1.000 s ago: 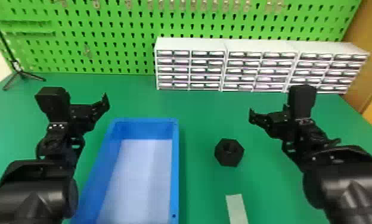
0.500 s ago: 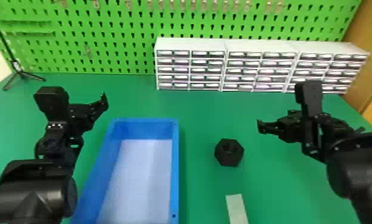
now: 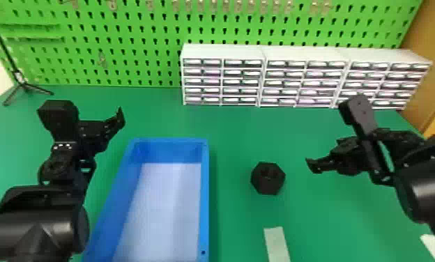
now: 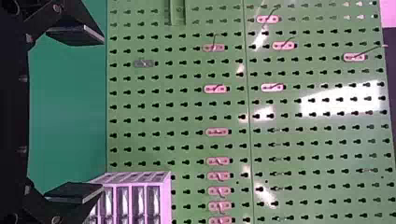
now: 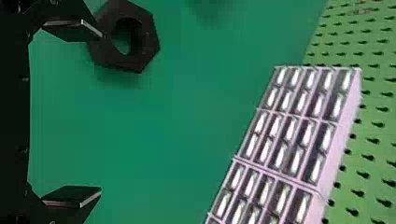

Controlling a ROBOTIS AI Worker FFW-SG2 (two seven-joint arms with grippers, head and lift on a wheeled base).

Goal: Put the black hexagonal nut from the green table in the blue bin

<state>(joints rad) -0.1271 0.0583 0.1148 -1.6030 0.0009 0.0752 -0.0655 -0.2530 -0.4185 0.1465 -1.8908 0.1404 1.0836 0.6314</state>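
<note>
The black nut [image 3: 268,178] is lying flat on the green table [image 3: 234,139], its hole facing up, between the blue bin [image 3: 204,198] and the right gripper [image 5: 101,112]. It is resting on its broad face, so it is probably sitting steady and giving the fingers flat sides to pinch. The right gripper is hanging near it but apart, fingers spread and holding nothing; its wrist view is showing the nut beyond one finger rather than centred in the gap. That arm is pointing inward, presumably because it is the closer one and is lining up for the pick; it is likely needing to shift sideways and lower first, or one finger could be landing on the nut.

The bin is standing beside the nut, low-walled and open at the top, and its visible pale floor is bearing nothing; the near end is running out of sight. Its placing is making for a short carry over one side wall. On the bin's other side the left gripper [image 4: 103,114] is waiting with its fingers apart and nothing between them. Farther back, white drawer cabinets [image 3: 223,82] are standing against the pegboard [image 3: 122,38]; what the drawers are holding, I cannot tell.
</note>
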